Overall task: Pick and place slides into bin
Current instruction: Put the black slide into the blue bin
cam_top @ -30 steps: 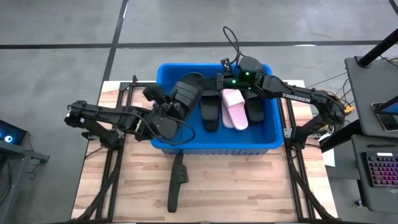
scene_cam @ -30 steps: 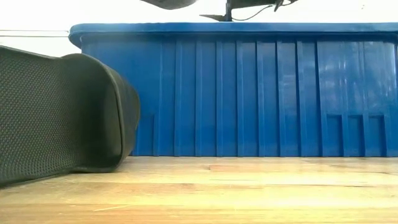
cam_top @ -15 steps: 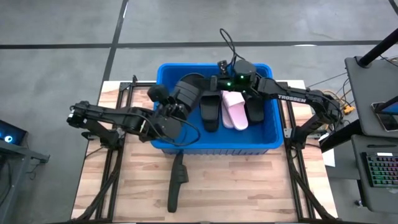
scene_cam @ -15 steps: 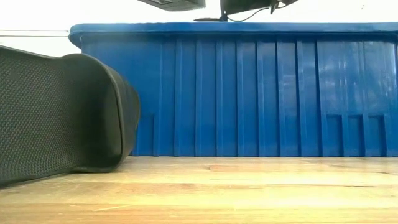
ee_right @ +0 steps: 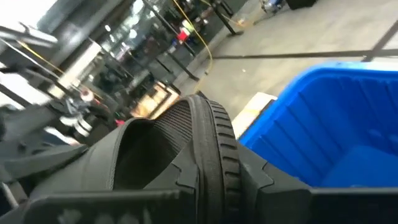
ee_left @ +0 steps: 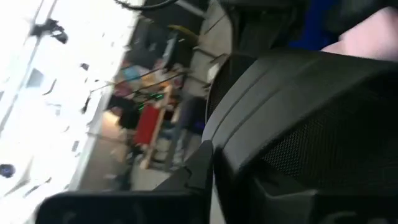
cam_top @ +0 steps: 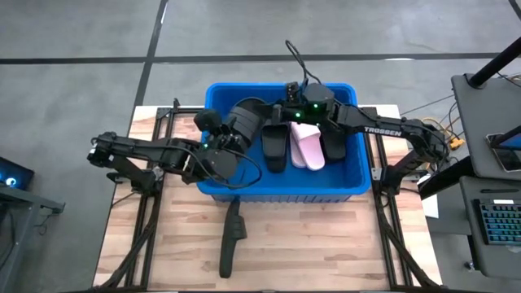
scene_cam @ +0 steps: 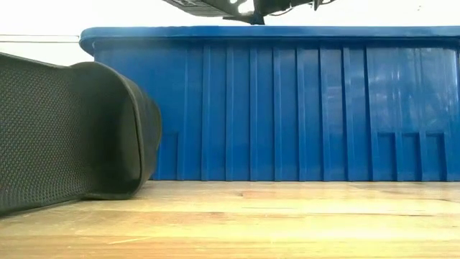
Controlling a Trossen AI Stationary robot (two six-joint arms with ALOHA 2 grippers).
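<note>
The large bright blue ribbed plastic bin (cam_top: pixel 281 189) is seen at the centre of the high view, set on the pale wooden tabletop (cam_top: pixel 309 244); inside it, right of centre, two pale pink foam slides lie between two black foam slides (cam_top: pixel 274 146), all side by side on the bin floor. A further black foam slide with a broad ribbed strap (cam_top: pixel 244 122) is held above the bin's upper-left corner; the left gripper (cam_top: pixel 218 140) is seen at that slide's lower-left edge, closed on it, with the slide filling the right part of the left wrist view. The right gripper (cam_top: pixel 286 110) is placed at the upper middle of the bin, just beside the raised slide; its fingers are closed. One more black slide (cam_top: pixel 232 238) is left on the tabletop at the lower centre of the high view, in front of the bin; in the low view it fills the left of the frame.
</note>
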